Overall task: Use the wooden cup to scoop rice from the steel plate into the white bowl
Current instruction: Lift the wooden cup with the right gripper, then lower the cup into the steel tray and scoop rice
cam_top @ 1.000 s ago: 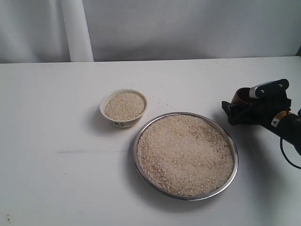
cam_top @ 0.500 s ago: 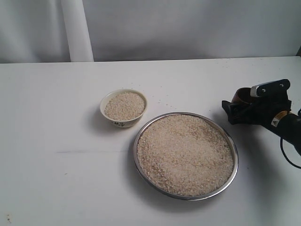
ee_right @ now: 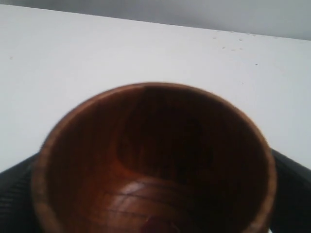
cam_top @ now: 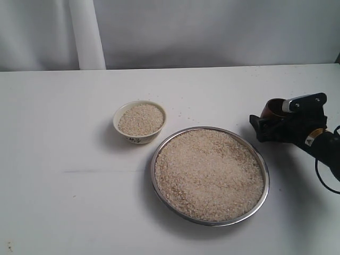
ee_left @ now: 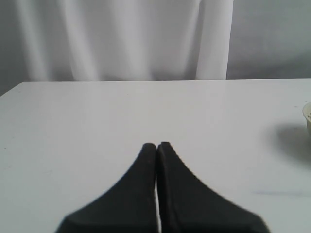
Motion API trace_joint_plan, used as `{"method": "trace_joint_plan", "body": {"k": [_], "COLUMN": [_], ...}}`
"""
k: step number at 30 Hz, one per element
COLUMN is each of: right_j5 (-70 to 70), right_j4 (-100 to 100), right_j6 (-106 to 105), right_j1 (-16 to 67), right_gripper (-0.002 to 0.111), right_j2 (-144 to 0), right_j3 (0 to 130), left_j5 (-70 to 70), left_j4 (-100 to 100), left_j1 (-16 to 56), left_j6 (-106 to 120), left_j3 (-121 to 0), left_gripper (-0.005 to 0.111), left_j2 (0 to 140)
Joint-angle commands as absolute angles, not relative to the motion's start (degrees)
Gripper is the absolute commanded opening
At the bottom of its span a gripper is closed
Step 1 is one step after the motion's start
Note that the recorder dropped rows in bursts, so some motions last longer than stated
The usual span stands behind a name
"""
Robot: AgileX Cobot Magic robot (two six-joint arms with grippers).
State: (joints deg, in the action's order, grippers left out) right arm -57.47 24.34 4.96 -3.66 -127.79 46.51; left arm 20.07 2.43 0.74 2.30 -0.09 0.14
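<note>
Rice (cam_top: 209,172) heaped in the steel plate (cam_top: 152,175), lower centre-right of the exterior view, spread almost to the raised rim all round. More of the same grain in the white bowl (cam_top: 139,139), up and to the left of the plate, near it but apart. Filled close to the brim, with a dark mark on the side facing the camera. A few loose grains scattered on the white table (cam_top: 64,133) to the right of the bowl and towards the far edge.

Wooden cup (cam_top: 273,108) at the right of the frame, just beyond the plate's upper right rim. Reddish-brown, mouth turned up and somewhat leftward. Clamped in the right gripper (cam_top: 270,125), black fingers (ee_right: 12,204) pressed against its two sides. Fills most of the right wrist view, seen straight into the dark hollow, with turned rings showing in the wood low down and a black finger hugging the wall at either edge of the picture. Hard to say from the exterior view whether resting on the table or held just clear of it. Black cable (cam_top: 321,178) looping below the right arm at the right edge.

Left gripper (ee_left: 156,145) seen only in the left wrist view: two black fingers pressed together, tips meeting, pointed across bare table. Sliver of the bowl's rim at the right edge of that picture. Pale draped backdrop (cam_top: 212,32) behind the table's far edge.
</note>
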Motion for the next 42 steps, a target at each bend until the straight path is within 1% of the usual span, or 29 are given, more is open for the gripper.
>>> {"method": "trace_joint_plan", "body": {"k": [1, 6, 8, 9, 11, 14, 15, 18, 22, 25, 29, 31, 32, 33, 35, 36, 37, 38, 39, 41, 42], "right_j5": [-57.2, -55.3, -54.8, -54.3, -52.4, -51.7, -51.7, -51.7, -51.7, -50.4, -43.8, -36.7, -29.5, -26.2, -19.9, -15.1, -12.9, -6.8, -4.0, 16.1, 21.0], "right_j4": [23.8, 25.5, 25.6, 25.7, 25.7, 27.0, 28.4, 31.5, 34.9, 39.1, 43.5, 44.6, 44.6, 44.6, 44.6, 44.6, 44.6, 44.6, 44.6, 44.6, 44.6], "right_j6": [6.6, 8.5, 8.5, 8.5, 8.5, 8.8, 8.8, 8.8, 9.3, 12.4, 17.5, 18.8, 18.8, 18.8, 18.8, 18.0, 17.1, 14.3, 13.2, 9.9, 8.7], "right_j1": [-3.9, -3.9, -3.9, -3.9, -3.9, -3.9, -3.9, -3.9, -3.9, -3.9, -3.8, -3.2, -1.8, -0.9, 3.1, 6.9, 8.5, 12.4, 14.0, 21.9, 24.2], "right_gripper": [0.092, 0.092, 0.086, 0.075, 0.048, 0.021, 0.013, 0.0, 0.0, 0.0, 0.0, 0.0, 0.0, 0.0, 0.0, 0.0, 0.0, 0.0, 0.0, 0.0, 0.0], "right_j2": [-128.3, -129.5, -129.5, -129.5, -129.5, -129.5, -129.5, -129.5, -128.9, -125.5, -118.3, -113.6, -109.0, -106.5, -100.3, -96.3, -94.5, -91.3, -90.2, -87.8, -87.8], "right_j3": [48.6, 50.2, 50.2, 50.2, 50.2, 50.2, 50.2, 50.2, 50.2, 50.2, 50.2, 50.2, 50.2, 50.2, 50.2, 50.2, 50.2, 50.2, 50.3, 54.3, 55.6], "left_j5": [19.7, 19.7, 19.7, 19.7, 19.7, 19.7, 19.7, 19.7, 19.7, 19.7, 19.7, 19.7, 19.7, 19.7, 19.7, 19.7, 19.7, 19.7, 19.7, 19.7, 19.7], "left_j4": [2.4, 2.4, 2.4, 2.4, 2.4, 2.4, 2.4, 2.4, 2.4, 2.4, 2.4, 2.4, 2.4, 2.4, 2.4, 2.4, 2.4, 2.4, 2.4, 2.4, 2.4], "left_j1": [0.9, 0.9, 0.9, 0.9, 0.9, 0.9, 0.9, 0.9, 0.9, 0.9, 0.9, 0.9, 0.9, 0.9, 0.9, 0.9, 0.9, 0.9, 0.9, 0.9, 0.9], "left_j6": [2.1, 2.1, 2.1, 2.1, 2.1, 2.1, 2.1, 2.1, 2.1, 2.1, 2.1, 2.1, 2.1, 2.1, 2.1, 2.1, 2.1, 2.1, 2.1, 2.1, 2.1], "left_j3": [0.0, 0.0, 0.0, 0.0, 0.0, 0.0, 0.0, 0.0, 0.0, 0.0, 0.0, 0.0, 0.0, 0.0, 0.0, 0.0, 0.0, 0.0, 0.0, 0.0, 0.0], "left_gripper": [0.0, 0.0, 0.0, 0.0, 0.0, 0.0, 0.0, 0.0, 0.0, 0.0, 0.0, 0.0, 0.0, 0.0, 0.0, 0.0, 0.0, 0.0, 0.0, 0.0, 0.0], "left_j2": [0.0, 0.0, 0.0, 0.0, 0.0, 0.0, 0.0, 0.0, 0.0, 0.0, 0.0, 0.0, 0.0, 0.0, 0.0, 0.0, 0.0, 0.0, 0.0, 0.0, 0.0]}}
